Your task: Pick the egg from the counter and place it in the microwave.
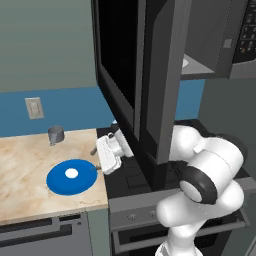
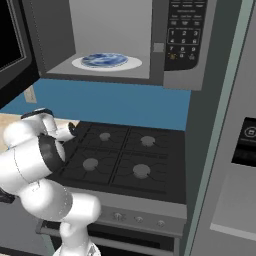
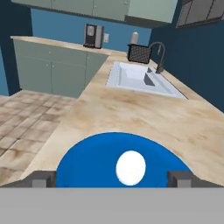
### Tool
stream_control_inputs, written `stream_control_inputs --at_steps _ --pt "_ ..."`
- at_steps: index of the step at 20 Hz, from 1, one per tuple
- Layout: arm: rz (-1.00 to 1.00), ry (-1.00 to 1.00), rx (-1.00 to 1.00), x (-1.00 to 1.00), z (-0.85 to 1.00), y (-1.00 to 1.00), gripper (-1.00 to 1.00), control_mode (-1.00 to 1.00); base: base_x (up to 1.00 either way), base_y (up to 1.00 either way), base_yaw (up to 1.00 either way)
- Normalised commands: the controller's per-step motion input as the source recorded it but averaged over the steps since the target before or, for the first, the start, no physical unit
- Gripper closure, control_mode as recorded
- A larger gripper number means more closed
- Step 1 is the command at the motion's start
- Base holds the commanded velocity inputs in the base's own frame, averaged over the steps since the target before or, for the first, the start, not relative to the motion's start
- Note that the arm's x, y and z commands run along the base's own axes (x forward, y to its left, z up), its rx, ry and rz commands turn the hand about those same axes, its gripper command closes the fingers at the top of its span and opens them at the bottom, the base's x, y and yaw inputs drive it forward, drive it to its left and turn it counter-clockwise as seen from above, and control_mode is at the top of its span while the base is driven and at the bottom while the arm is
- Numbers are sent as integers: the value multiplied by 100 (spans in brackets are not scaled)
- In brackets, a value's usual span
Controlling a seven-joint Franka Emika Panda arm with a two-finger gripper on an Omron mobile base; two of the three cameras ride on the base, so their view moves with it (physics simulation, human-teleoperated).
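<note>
Beige marble counter (image 1: 30, 185) beside a black stove top (image 2: 120, 155), under a blue wall band. Nearest on the counter, close to its front edge and toward its right end: flat round blue plate (image 1: 71, 176) with the egg (image 1: 72, 173) lying at its centre, small, white, smooth and rounded, far smaller than the plate. Just right of the plate, over the counter's right edge where it meets the stove: white pincer (image 1: 95, 159), jaws spread wide apart, clamped on nothing, clear of egg and plate. Seen from the hand: egg (image 3: 131, 168) straight ahead, midway between the two dark fingertips (image 3: 181, 178), on the blue plate (image 3: 87, 162), untouched. Farther back on the counter, near the wall: small grey metal cup (image 1: 56, 134), upright, well apart from the plate; pale wall outlet (image 1: 34, 108) above the back edge. Beyond the plate in the hand view: long run of counter (image 3: 144, 113) with a sink (image 3: 140, 78) set in it. Above the stove: dark grey microwave (image 2: 185, 55), door (image 1: 120, 55) swung open, grey interior with a white turntable and a blue-patterned dish (image 2: 105, 60) on it, button panel on the right.
</note>
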Motion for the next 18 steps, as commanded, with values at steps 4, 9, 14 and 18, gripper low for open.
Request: stream_control_inputs --at_steps 4,9,14,18 --pt "0 -1 0 11 -15 55 -100 -100 0 0 0" --pt "0 -2 0 1 -22 57 -100 -100 0 0 0" --pt "0 -3 0 0 -28 28 -100 -100 0 0 0" --pt "0 -3 0 5 -23 2 -100 -100 0 0 0"
